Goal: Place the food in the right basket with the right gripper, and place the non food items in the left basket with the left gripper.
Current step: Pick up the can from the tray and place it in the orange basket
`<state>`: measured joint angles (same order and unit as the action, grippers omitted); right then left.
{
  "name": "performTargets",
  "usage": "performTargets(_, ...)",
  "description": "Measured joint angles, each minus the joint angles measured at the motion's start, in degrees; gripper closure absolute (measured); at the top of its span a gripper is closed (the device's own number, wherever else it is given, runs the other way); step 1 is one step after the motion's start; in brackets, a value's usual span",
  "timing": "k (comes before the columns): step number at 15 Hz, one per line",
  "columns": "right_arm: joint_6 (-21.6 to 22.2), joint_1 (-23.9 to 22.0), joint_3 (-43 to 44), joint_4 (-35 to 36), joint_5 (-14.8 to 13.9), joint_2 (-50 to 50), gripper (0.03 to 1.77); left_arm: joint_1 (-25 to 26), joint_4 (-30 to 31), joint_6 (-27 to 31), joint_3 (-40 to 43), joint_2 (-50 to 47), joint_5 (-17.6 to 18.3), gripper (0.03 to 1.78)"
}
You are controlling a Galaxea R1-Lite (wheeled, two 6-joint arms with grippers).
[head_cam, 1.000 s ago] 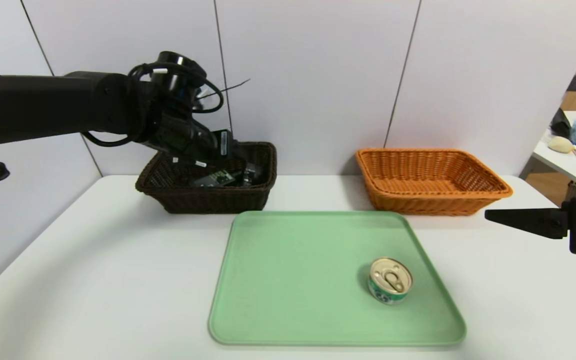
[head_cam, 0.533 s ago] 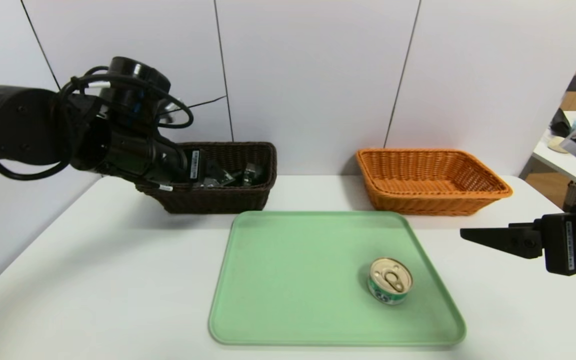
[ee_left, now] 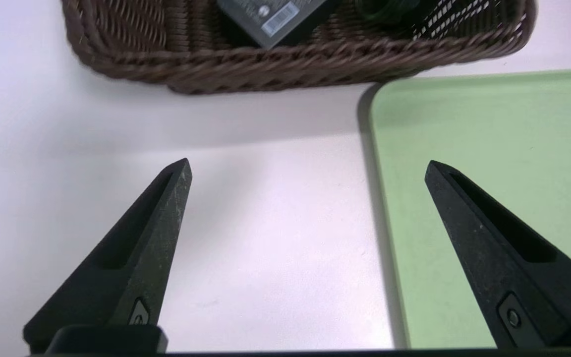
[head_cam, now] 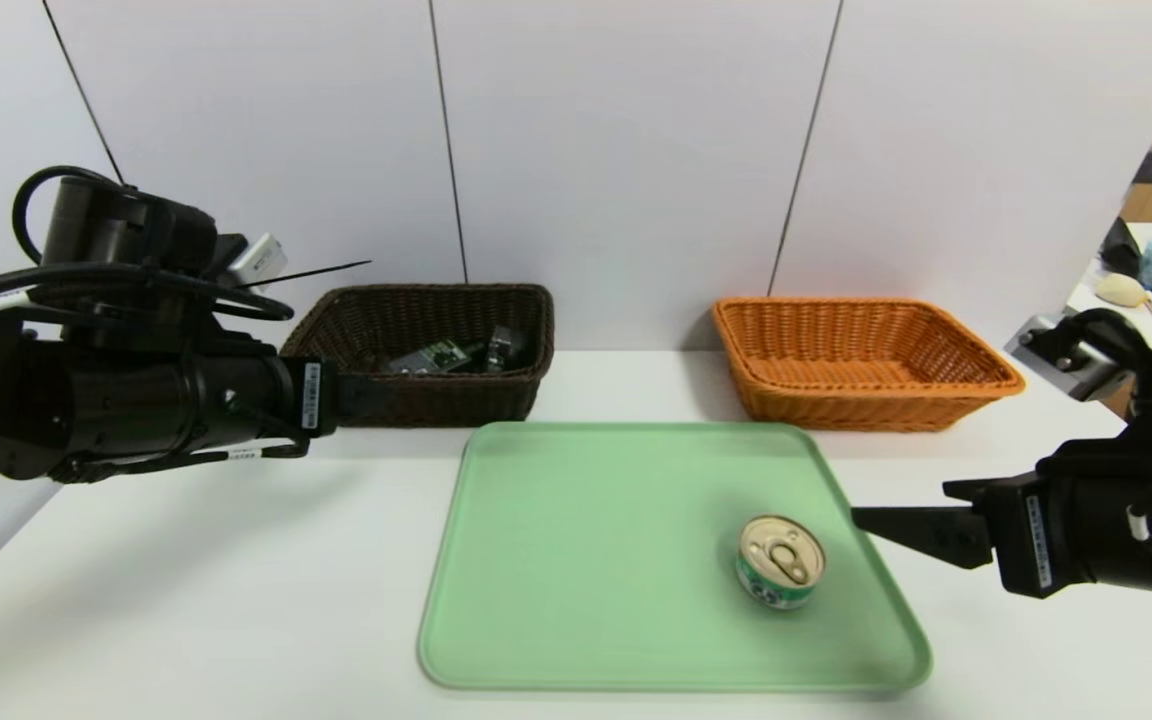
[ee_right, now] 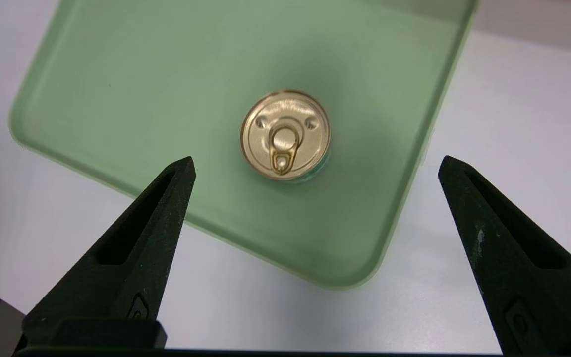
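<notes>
One tin can [head_cam: 780, 561], pull-tab lid up, stands on the green tray [head_cam: 576, 600], toward its right near corner; it is the only thing on the tray. The right gripper [ee_right: 315, 166] hovers above the tray's right edge, just beside the can, fingers wide apart, holding nothing; in the right wrist view the can sits between the two tips but farther out. The orange right basket [head_cam: 976, 385] looks empty, so the food step is not yet done. The dark left basket [head_cam: 416, 405] already holds a few dark items, one a box with a barcode label [ee_left: 270, 12]; what exactly they are is hard to make out. The left gripper [ee_left: 308, 168] is over the table [head_cam: 186, 580] between basket and tray, fingers spread, empty. Judgement: non-food side looks finished, only the can remains. The left basket's far interior is cut off in the left wrist view.
</notes>
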<state>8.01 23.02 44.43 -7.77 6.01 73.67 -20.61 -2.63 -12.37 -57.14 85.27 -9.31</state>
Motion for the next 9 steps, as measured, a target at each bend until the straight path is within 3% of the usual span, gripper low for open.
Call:
performTargets(2, -0.6, 0.49, -3.51, 3.85, 0.6, 1.19, 0.1, 0.04, 2.26, -1.01, 2.93, -2.15, -1.02, 0.14)
performTargets(7, -1.82, 1.27, -15.71, 23.86, 1.73, 2.18, 0.1, 0.2, 2.93, -1.43, 5.05, -4.96, -0.85, 0.12)
performTargets(9, -1.89, 2.91, -18.48, 25.04, 1.89, 1.11, 0.1, 0.33, 2.94, -1.43, 5.38, -5.25, -0.83, 0.12)
